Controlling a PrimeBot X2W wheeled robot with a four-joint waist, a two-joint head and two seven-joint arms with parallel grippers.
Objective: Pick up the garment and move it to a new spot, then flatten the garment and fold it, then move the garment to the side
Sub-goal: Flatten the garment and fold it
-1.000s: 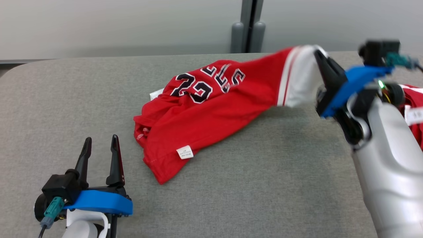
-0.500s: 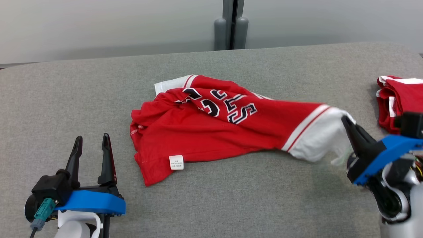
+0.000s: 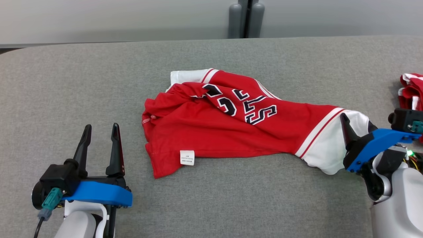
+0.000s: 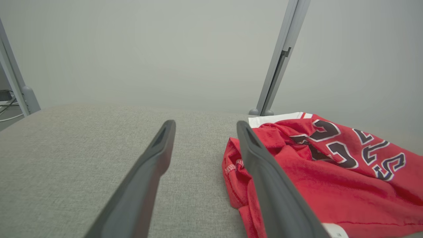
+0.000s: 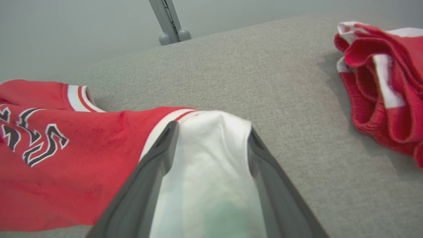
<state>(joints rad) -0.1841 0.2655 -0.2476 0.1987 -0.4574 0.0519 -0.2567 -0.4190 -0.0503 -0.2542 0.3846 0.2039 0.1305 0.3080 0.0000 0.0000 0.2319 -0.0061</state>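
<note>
Soft, even overhead light. Faint shadow under garment [image 3: 231,138] edge on surface [image 3: 82,82]. Head view sharp; right end effector fingers [image 5: 142,198] blurred low in wrist view.

A garment [image 3: 231,132] lies centred on the table [image 3: 231,205], its right end between the right gripper's [image 5: 211,127] fingers. The left gripper [image 3: 100,132] sits before it, to the left; a second garment [image 3: 411,91] lies far right.

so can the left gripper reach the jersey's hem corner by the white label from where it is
Probably yes: the left gripper is open, and just bare grey tabletop lies between it and the red jersey's near corner by the white label.
</note>
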